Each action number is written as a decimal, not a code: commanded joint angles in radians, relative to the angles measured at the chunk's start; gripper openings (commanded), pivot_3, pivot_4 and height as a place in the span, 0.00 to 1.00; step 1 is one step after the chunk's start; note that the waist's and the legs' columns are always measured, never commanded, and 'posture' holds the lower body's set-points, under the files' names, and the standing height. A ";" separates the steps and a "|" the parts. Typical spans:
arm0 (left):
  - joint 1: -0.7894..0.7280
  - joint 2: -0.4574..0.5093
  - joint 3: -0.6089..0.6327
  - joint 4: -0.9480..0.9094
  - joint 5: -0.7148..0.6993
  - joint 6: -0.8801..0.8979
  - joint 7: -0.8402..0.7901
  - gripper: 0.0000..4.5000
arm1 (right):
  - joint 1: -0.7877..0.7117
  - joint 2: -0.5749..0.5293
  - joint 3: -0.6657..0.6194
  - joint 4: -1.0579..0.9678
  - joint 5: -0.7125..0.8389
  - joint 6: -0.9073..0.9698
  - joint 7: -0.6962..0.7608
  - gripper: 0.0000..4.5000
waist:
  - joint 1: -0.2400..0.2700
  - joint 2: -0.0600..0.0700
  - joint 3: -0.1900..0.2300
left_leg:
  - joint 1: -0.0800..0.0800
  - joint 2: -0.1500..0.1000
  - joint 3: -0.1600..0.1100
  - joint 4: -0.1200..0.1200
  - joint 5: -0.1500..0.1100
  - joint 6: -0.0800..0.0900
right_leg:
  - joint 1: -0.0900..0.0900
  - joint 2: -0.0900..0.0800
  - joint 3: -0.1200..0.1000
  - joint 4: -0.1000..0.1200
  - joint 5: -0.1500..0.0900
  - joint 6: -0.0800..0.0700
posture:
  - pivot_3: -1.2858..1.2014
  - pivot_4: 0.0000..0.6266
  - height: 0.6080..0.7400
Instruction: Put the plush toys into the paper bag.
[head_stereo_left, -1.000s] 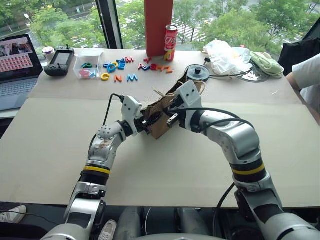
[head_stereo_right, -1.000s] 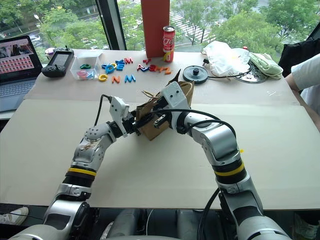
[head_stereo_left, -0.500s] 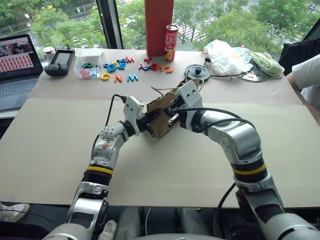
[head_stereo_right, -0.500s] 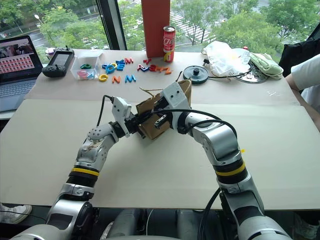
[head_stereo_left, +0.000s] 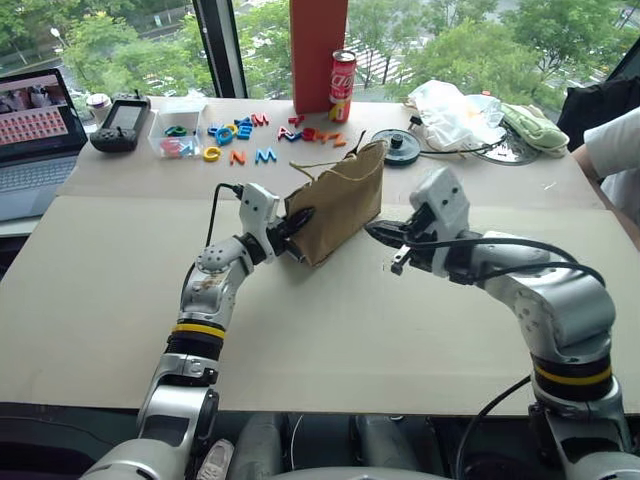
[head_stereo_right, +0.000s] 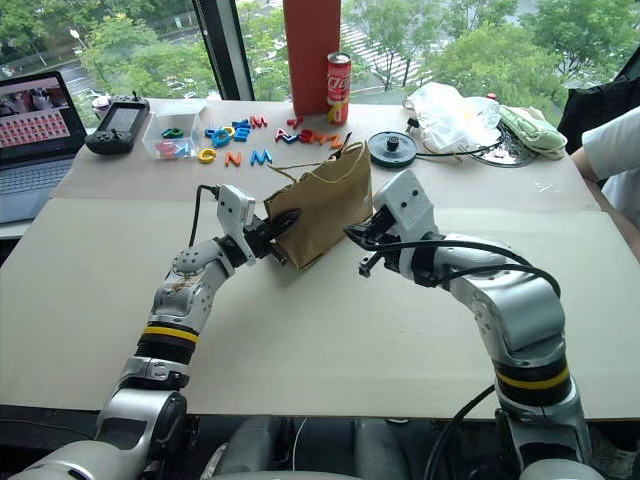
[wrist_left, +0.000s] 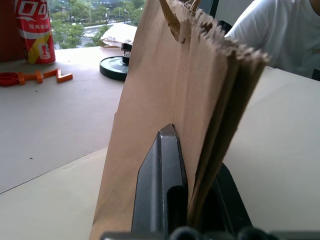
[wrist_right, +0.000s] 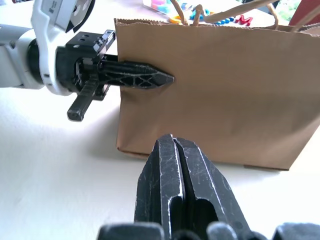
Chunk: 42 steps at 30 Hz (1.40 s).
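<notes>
Brown paper bag (head_stereo_left: 335, 203) now upright; right pincer (head_stereo_left: 384, 236) has withdrawn.

The red soda can (wrist_left: 33, 31), standing on the tabletop (head_stereo_left: 330, 330) at about twelve o'clock beside the orange pillar (head_stereo_left: 318, 52), carries white brand lettering; in the left wrist view its curling strokes show, cut off by the frame, so no whole word reads. Loose coloured letters (head_stereo_left: 237, 135) lie at about eleven o'clock; among them a blue "M" (head_stereo_left: 264, 155), an orange "N" (head_stereo_left: 236, 157) and a yellow "C" (head_stereo_left: 210, 153) can be made out. The laptop screen (head_stereo_left: 36, 106) is too small to read.
</notes>
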<state>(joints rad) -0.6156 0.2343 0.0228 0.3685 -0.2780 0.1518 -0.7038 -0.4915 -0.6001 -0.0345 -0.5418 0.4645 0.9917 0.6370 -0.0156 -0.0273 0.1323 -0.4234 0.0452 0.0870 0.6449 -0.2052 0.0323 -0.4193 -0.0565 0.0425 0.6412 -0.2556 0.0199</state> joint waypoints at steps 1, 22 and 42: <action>-0.009 0.057 0.035 -0.070 -0.068 -0.005 -0.108 0.01 | 0.012 -0.058 -0.123 0.002 0.083 -0.047 0.084 0.00 | -0.003 0.000 0.000 | 0.000 0.000 0.000 0.000 0.000 0.000 | 0.000 0.000 0.000 0.000 0.000 0.000 | 0.52 0.24 0.99; 0.001 0.483 -0.070 -0.184 -0.199 0.089 -0.858 0.01 | 0.095 -0.419 -0.148 0.151 0.175 -0.222 0.519 0.00 | 0.015 0.001 0.001 | 0.000 0.000 0.002 0.000 0.000 0.000 | 0.000 -0.001 0.000 -0.002 -0.001 0.000 | 0.52 0.24 0.99; 0.047 0.330 -0.100 -0.010 -0.071 -0.202 -0.787 0.33 | 0.112 -0.416 -0.107 0.119 0.182 -0.225 0.501 0.00 | 0.019 0.001 0.001 | 0.000 0.001 0.001 0.002 0.000 0.001 | 0.000 0.000 0.000 0.000 -0.001 0.000 | 0.52 0.24 0.99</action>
<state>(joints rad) -0.5505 0.5559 -0.0827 0.3686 -0.3540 -0.0372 -1.4936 -0.3745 -1.0069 -0.1272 -0.3946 0.6419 0.7857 1.1442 0.0029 -0.0265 0.1329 -0.4235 0.0457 0.0882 0.6467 -0.2055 0.0328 -0.4191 -0.0565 0.0429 0.6413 -0.2561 0.0198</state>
